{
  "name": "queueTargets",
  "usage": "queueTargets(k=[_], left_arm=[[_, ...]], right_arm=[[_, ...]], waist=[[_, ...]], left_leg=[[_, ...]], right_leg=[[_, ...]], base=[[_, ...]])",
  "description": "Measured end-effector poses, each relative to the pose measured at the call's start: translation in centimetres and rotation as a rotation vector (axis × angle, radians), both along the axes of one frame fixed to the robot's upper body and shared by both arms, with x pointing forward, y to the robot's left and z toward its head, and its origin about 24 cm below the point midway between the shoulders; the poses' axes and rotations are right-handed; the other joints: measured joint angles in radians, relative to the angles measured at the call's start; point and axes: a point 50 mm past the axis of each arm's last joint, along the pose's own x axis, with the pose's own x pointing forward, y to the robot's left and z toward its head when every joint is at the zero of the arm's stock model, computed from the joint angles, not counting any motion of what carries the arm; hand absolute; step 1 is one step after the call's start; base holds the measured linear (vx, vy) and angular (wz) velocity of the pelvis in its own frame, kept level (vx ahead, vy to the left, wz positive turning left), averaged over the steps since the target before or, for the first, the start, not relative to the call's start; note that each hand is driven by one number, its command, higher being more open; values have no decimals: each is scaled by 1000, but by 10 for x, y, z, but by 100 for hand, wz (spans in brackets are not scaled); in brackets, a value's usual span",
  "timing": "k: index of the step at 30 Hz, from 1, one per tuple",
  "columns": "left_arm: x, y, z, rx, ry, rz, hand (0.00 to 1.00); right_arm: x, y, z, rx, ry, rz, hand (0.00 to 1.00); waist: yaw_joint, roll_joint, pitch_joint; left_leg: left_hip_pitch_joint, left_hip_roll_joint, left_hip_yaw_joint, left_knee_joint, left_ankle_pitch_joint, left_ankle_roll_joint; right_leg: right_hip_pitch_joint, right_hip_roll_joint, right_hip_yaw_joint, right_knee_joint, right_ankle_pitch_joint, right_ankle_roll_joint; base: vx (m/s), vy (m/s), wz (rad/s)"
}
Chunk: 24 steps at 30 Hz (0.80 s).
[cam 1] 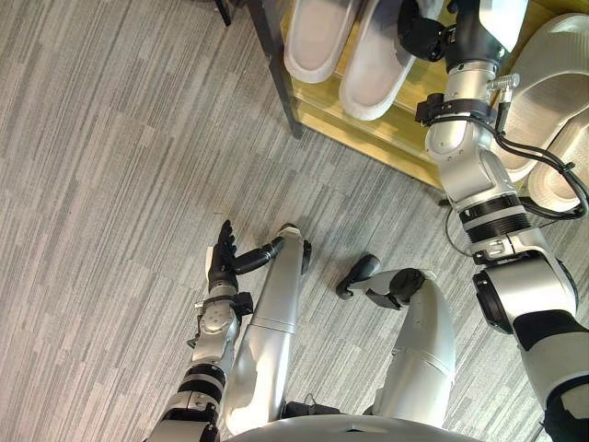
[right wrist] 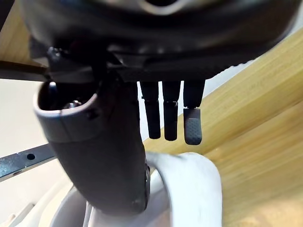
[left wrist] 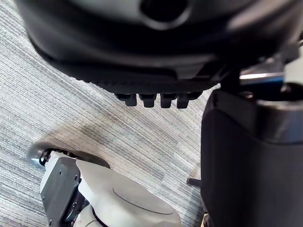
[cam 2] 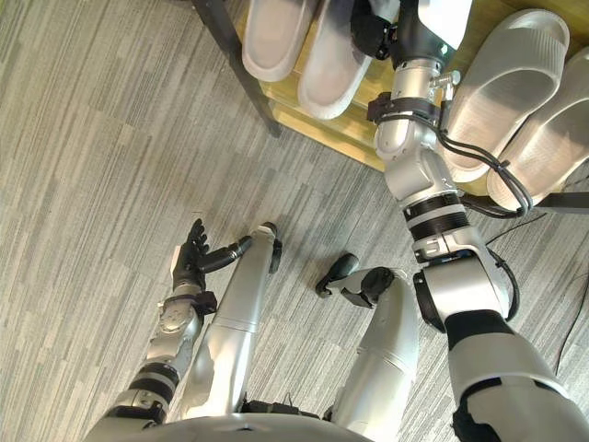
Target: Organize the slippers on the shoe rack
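Note:
A pair of pale beige slippers (cam 1: 317, 37) (cam 1: 373, 64) lies side by side on the wooden shelf of the shoe rack (cam 1: 386, 129). A pair of larger grey-white slippers (cam 2: 511, 83) (cam 2: 548, 147) lies further right on the same shelf. My right hand (cam 1: 419, 35) reaches up to the right beige slipper. In the right wrist view its fingers (right wrist: 170, 118) are bent and the thumb sits just above a white slipper strap (right wrist: 194, 189). My left hand (cam 1: 223, 258) hangs low over the floor, fingers straight and holding nothing.
A dark metal post (cam 1: 276, 74) forms the rack's left front corner. Grey striped carpet (cam 1: 110, 184) spreads to the left and in front of the rack.

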Motion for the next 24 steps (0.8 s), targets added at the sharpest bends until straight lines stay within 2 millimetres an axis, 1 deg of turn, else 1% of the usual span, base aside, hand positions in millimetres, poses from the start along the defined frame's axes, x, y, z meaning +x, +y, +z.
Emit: queueTargets(k=[6, 7, 10, 12, 14, 16, 18, 20, 22, 24], left_arm=[[-1, 0, -2, 1, 11, 11, 100], [0, 0, -3, 3, 15, 17, 100], [2, 3, -3, 12, 25, 20, 100], [1, 4, -4, 11, 29, 27, 100], [-1, 4, -8, -13, 45, 43, 100], [-1, 4, -9, -14, 56, 43, 100], [-2, 5, -10, -15, 65, 46, 100], [-2, 6, -11, -15, 68, 50, 100], [-2, 8, -11, -11, 73, 49, 100], [-3, 8, -13, -11, 87, 50, 100]], right_arm=[[1, 6, -3, 44, 14, 36, 100], [1, 8, -3, 56, 13, 48, 100], [-2, 22, -4, 79, 4, 98, 100], [-4, 26, -6, 90, 3, 114, 100], [-6, 26, -16, 100, 17, 121, 100], [-7, 25, -21, 112, 24, 124, 100], [-15, 24, -26, 130, 10, 140, 100], [-18, 25, -28, 137, 4, 149, 100], [-22, 24, -32, 175, 0, 156, 100], [-31, 23, -43, 237, -3, 174, 100]], waist=[[1, 0, 0], [-5, 0, 0], [-13, -1, 0], [-16, -1, 1], [-17, -8, 3], [-17, -10, 3], [-21, -16, 2], [-24, -16, 2], [-27, -16, 2], [-28, -21, 2]], left_leg=[[16, -2, 0, -2, 0, 0], [18, -2, 0, -3, 0, 0], [21, -1, 1, -7, 0, -1], [25, 0, 2, -10, 1, -1], [44, 1, 3, -23, 1, -1], [54, 2, 4, -30, 1, -1], [62, 4, 9, -37, 0, 0], [65, 8, 11, -37, 0, 0], [73, 14, 13, -39, 0, 0], [94, 17, 17, -52, 0, 0]], right_leg=[[17, -2, -1, -2, -2, 4], [19, -2, -1, -3, -2, 4], [20, -1, 0, -5, -2, 4], [23, 0, 0, -8, -2, 4], [42, 2, -1, -22, -2, 4], [52, 4, -3, -29, -1, 5], [56, 6, 1, -35, 0, 6], [58, 9, 1, -38, 2, 3], [66, 15, 1, -43, 3, 4], [81, 18, 3, -51, 0, 8]], base=[[10, 41, 1], [4, 36, -1], [12, 34, -1], [31, 37, 0], [37, 34, 1], [21, 22, 0], [28, 41, -3], [27, 49, -4], [13, 42, -6], [4, 33, -4]])
